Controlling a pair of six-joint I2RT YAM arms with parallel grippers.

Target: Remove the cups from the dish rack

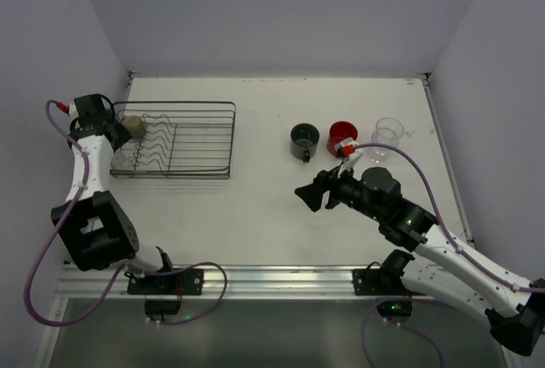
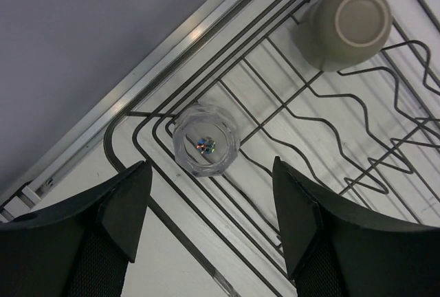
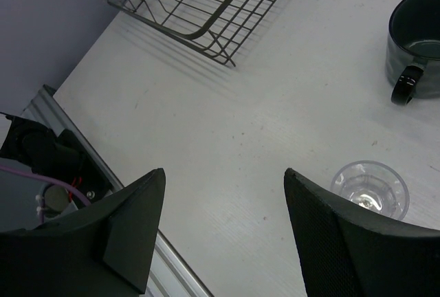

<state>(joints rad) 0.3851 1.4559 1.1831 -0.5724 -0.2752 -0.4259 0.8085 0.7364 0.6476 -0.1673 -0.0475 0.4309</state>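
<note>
The left wrist view is showing us what the overhead view is hardly giving. The small clear tumbler (image 2: 205, 147) is standing in the corner of the dish rack (image 2: 289, 104), at the middle of the frame, and the olive-grey cup (image 2: 347, 25) is resting on the wires at the upper right. The left gripper (image 2: 212, 173) is hanging above the tumbler with its fingers apart, holding nothing. The rack rim and the table edge are running close by at the upper left. From above, the dark mug (image 1: 303, 139), the red mug (image 1: 343, 135) and the clear glass mug (image 1: 388, 131) are standing on the table (image 1: 255, 223) at the upper right, well apart from the rack. The right gripper (image 3: 225, 177) is also spreading its fingers and gripping nothing. It is over the bare middle of the table, where wide room is lying between rack and mugs.
</note>
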